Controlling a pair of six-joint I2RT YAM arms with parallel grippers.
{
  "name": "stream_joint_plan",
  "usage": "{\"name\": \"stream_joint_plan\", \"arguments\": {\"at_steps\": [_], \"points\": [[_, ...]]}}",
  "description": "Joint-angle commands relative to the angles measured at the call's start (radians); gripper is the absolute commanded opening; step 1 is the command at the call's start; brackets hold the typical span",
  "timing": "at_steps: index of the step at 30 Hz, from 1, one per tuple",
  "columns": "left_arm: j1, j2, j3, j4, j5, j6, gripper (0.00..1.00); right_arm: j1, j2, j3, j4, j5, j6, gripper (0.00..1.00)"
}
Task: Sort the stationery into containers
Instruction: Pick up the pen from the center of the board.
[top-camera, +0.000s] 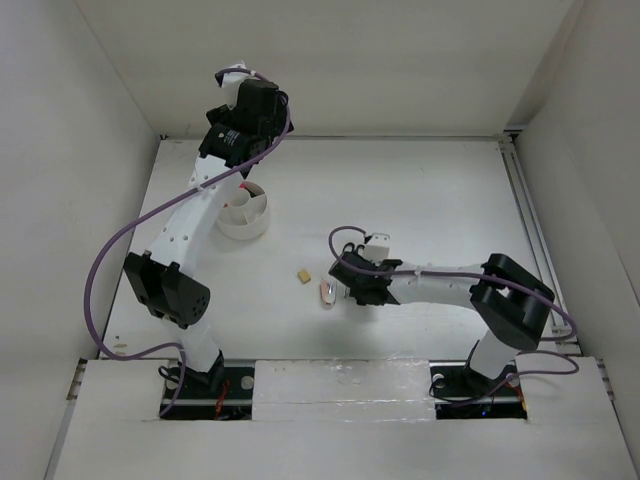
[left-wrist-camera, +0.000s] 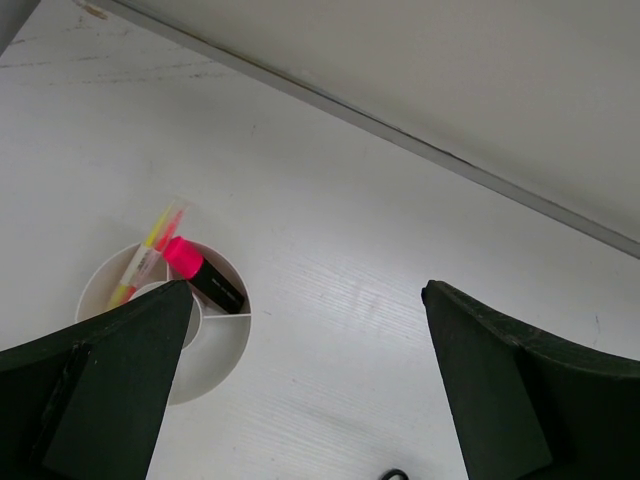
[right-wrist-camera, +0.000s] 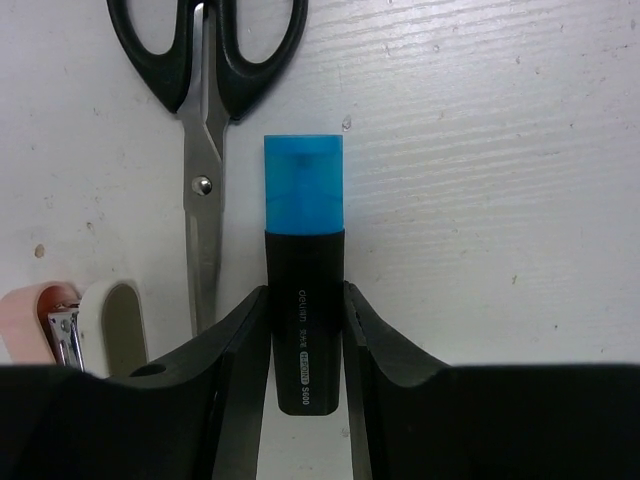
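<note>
Right hand (right-wrist-camera: 305, 312): its two fingers (right-wrist-camera: 240, 345) are pressed against the sides of the black body of the blue-capped highlighter (right-wrist-camera: 303, 190), whose cap points away from the wrist; whether the highlighter rests on the table (top-camera: 420, 200) or is just above it cannot be told. Just beside it on one side lie the black-handled scissors (right-wrist-camera: 204, 130), blades together, parallel to the highlighter and not touching it. Next to the scissor tip is the white-pink piece (right-wrist-camera: 108, 318), partly hidden by the hand. In the top view the tan eraser (top-camera: 301, 274) lies alone near this group, on the side toward the left arm. Left hand (left-wrist-camera: 307, 295): its fingers (left-wrist-camera: 120, 370) are spread wide and grip nothing, and it is raised well above the table near the far wall. Below it stands the round white tray (left-wrist-camera: 225, 350), holding the pink-capped highlighter (left-wrist-camera: 205, 275) in one wedge, its cap at the rim. A thin yellow stick (left-wrist-camera: 132, 272) and a blurred pink pen (left-wrist-camera: 172, 222) lean over the rim of the adjoining wedge.
</note>
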Motion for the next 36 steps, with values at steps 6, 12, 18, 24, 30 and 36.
{"name": "stream_joint_plan", "arguments": {"at_steps": [6,12,18,24,30,36], "points": [[-0.01,-0.009,0.034,0.026,0.158,0.053,1.0,0.003,-0.168,-0.052,-0.021,0.013,0.005,0.0],[-0.028,0.019,0.025,0.067,0.422,0.084,1.0,-0.036,-0.401,-0.022,0.053,0.068,-0.239,0.0],[-0.028,0.009,-0.038,0.159,0.737,0.049,1.0,-0.193,-0.462,0.029,0.364,-0.182,-0.605,0.0],[-0.028,0.019,-0.047,0.227,0.917,0.006,1.0,-0.287,-0.411,0.165,0.427,-0.383,-0.701,0.0],[-0.047,0.028,-0.11,0.288,0.965,-0.005,1.0,-0.287,-0.399,0.21,0.498,-0.469,-0.71,0.0],[-0.047,0.019,-0.155,0.34,1.028,-0.024,0.99,-0.287,-0.348,0.267,0.498,-0.455,-0.71,0.0]]}}
